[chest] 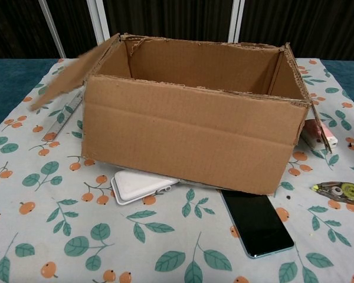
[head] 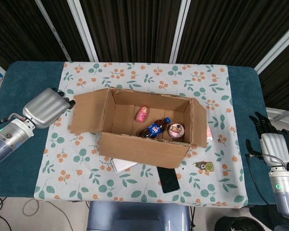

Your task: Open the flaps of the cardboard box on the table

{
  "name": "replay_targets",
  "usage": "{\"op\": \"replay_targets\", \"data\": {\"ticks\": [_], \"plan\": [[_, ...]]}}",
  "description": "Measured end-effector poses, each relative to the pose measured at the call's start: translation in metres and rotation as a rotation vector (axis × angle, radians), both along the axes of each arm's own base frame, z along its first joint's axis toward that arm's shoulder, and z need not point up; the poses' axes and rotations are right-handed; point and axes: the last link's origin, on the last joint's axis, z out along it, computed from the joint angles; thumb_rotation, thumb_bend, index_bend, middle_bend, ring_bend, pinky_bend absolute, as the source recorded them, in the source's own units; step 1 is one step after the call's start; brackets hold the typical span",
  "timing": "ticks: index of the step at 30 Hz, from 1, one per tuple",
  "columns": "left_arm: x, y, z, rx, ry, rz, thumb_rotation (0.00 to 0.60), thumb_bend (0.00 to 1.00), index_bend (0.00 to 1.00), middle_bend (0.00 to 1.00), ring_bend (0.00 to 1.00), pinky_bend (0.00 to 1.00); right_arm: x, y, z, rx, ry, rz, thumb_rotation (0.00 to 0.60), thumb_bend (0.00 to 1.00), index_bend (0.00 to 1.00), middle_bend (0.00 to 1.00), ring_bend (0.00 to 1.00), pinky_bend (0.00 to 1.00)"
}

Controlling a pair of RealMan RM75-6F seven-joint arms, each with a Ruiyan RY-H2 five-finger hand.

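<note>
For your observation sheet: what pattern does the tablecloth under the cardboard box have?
The tablecloth is pale with green leaves and orange berries, clearest in the chest view.

Both arms were glossy silver-grey. The left hand [head: 44,106] and right hand [head: 269,143] had silver backs with black fingers [head: 262,123].
</note>
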Motion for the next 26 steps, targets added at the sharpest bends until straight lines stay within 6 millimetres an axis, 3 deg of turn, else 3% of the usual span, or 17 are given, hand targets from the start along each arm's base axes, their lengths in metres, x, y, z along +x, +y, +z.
{"op": "replay_targets", "data": {"ticks": [1, 4, 6, 8, 10, 19, 26], "plan": [[-0.009, -0.003, -0.001, 0.001, -0.012, 0.024, 0.6, 0.76, 0.43, 0.53, 0.43, 0.51, 0.0, 0.0, 0.0, 0.003, 0.002, 0.001, 0.6, 0.52, 0.12, 0.03, 0.08, 0.23], [-0.028, -0.011, -0.004, 0.026, -0.081, 0.07, 0.6, 0.52, 0.36, 0.41, 0.34, 0.44, 0.001, 0.0, 0.0, 0.005, 0.006, 0.003, 0.6, 0.52, 0.12, 0.03, 0.08, 0.23], [-0.04, -0.018, -0.007, 0.053, -0.14, 0.095, 0.6, 0.35, 0.26, 0.24, 0.21, 0.33, 0.002, 0.001, 0.001, 0.004, 0.009, 0.006, 0.6, 0.52, 0.12, 0.03, 0.08, 0.23], [-0.056, -0.03, -0.01, 0.097, -0.219, 0.126, 0.6, 0.26, 0.15, 0.09, 0.09, 0.21, 0.002, 0.001, 0.001, 0.003, 0.014, 0.007, 0.6, 0.52, 0.12, 0.03, 0.08, 0.23], [-0.074, -0.045, -0.013, 0.154, -0.3, 0.162, 0.6, 0.19, 0.03, 0.0, 0.01, 0.12, 0.003, 0.002, 0.002, 0.005, 0.024, 0.008, 0.6, 0.51, 0.12, 0.03, 0.08, 0.23], [-0.16, -0.133, -0.029, 0.39, -0.573, 0.417, 0.6, 0.12, 0.0, 0.0, 0.0, 0.03, 0.004, 0.018, 0.006, 0.032, 0.096, 0.007, 0.6, 0.3, 0.01, 0.0, 0.04, 0.23], [-0.199, -0.168, -0.034, 0.465, -0.597, 0.45, 0.6, 0.1, 0.0, 0.0, 0.0, 0.02, -0.001, 0.041, 0.014, 0.018, 0.153, 0.005, 0.6, 0.25, 0.0, 0.0, 0.01, 0.23]]}}
